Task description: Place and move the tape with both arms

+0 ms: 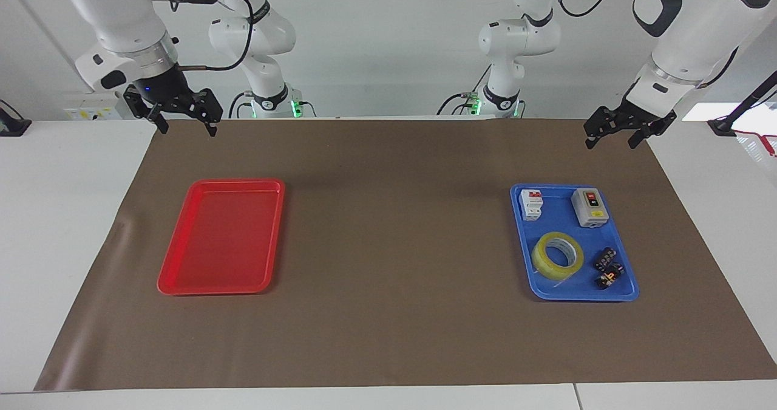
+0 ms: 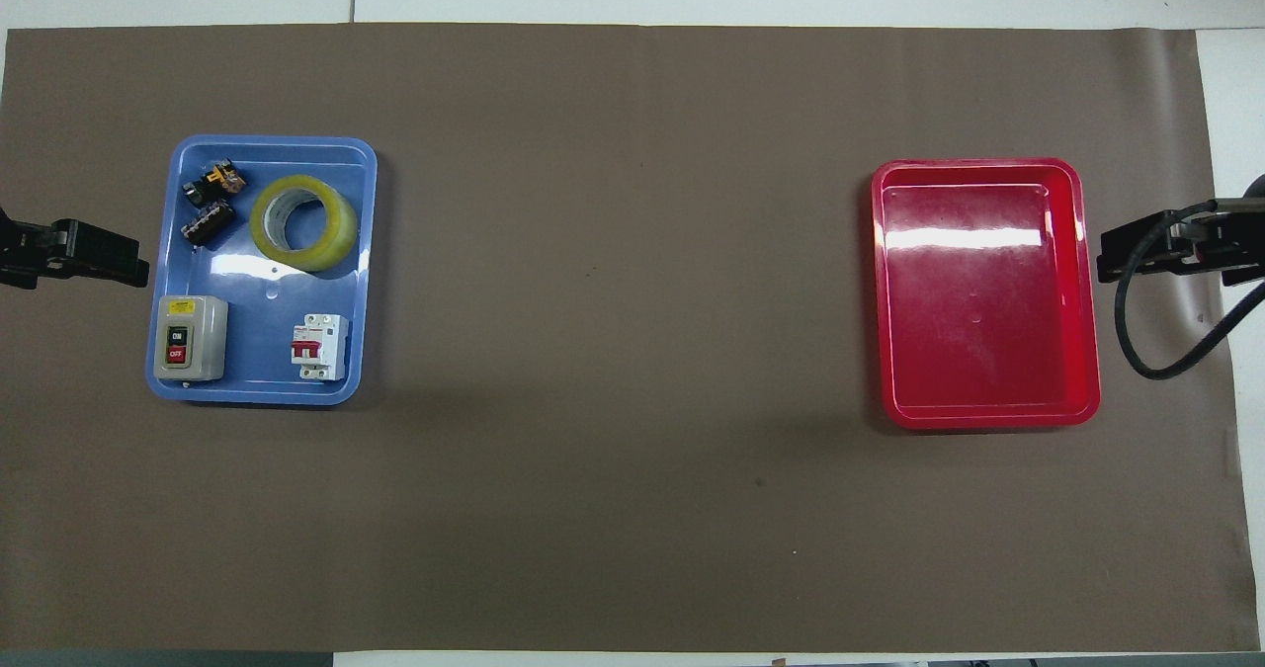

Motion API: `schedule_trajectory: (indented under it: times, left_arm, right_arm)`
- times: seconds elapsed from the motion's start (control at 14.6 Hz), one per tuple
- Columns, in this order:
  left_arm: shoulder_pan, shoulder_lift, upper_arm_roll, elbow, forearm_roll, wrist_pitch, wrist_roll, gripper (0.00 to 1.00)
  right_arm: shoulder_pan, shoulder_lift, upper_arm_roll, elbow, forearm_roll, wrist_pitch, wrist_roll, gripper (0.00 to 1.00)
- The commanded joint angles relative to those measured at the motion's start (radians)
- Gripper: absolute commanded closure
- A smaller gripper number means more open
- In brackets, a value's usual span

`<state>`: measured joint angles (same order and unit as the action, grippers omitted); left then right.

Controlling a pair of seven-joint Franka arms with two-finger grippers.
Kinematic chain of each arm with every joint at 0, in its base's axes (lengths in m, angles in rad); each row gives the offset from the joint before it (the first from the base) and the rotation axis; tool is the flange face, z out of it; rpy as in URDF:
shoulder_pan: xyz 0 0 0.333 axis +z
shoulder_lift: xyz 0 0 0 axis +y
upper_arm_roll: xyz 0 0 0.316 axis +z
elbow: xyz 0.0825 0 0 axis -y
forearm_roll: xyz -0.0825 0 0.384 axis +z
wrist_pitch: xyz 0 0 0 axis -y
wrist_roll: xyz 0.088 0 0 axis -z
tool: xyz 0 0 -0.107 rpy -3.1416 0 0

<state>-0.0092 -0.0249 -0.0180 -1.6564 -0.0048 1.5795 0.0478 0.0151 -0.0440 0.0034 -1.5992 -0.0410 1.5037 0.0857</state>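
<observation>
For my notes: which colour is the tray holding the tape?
Blue tray, clearest in the overhead view.

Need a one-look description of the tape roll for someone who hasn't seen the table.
Find the blue tray toward the left arm's end of the brown mat. In its half farther from the robots lies the tape, beside two small dark parts. It is the only ring there: translucent yellow, white core, lying flat.

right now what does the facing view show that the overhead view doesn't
Only the facing view shows much of the two arms, with the left end effector and right end effector open, raised over the mat's corners nearest the robots, plus two smaller arms at the table's edge. Only the overhead view shows the switch box's lettering. Both show the tape in the blue tray and the red tray.
</observation>
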Motion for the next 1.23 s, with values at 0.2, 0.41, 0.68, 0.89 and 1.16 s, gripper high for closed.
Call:
schedule_trajectory:
  times: [0.2, 0.41, 0.68, 0.89, 1.16]
  left_arm:
    - [-0.006, -0.04, 0.006, -0.055, -0.018, 0.037, 0.014, 0.0]
    - [-0.006, -0.041, 0.006, -0.059, -0.018, 0.039, 0.012, 0.0]
    - [-0.006, -0.043, 0.004, -0.075, -0.018, 0.075, 0.009, 0.0]
    - [-0.011, -0.034, 0.004, -0.103, -0.018, 0.141, 0.007, 0.0]
    - [-0.011, 0.04, 0.004, -0.14, -0.02, 0.279, 0.004, 0.0]
  right_arm:
    - [-0.014, -0.016, 0.007, -0.015, 0.004, -0.005, -0.014, 0.0]
    - [-0.014, -0.014, 0.007, -0.015, 0.004, -0.004, -0.014, 0.0]
    - [-0.014, -0.016, 0.007, -0.015, 0.004, -0.005, -0.014, 0.0]
    - [-0.014, -0.016, 0.007, -0.015, 0.004, -0.005, -0.014, 0.0]
    - [-0.014, -0.014, 0.007, -0.015, 0.004, -0.005, -0.014, 0.0]
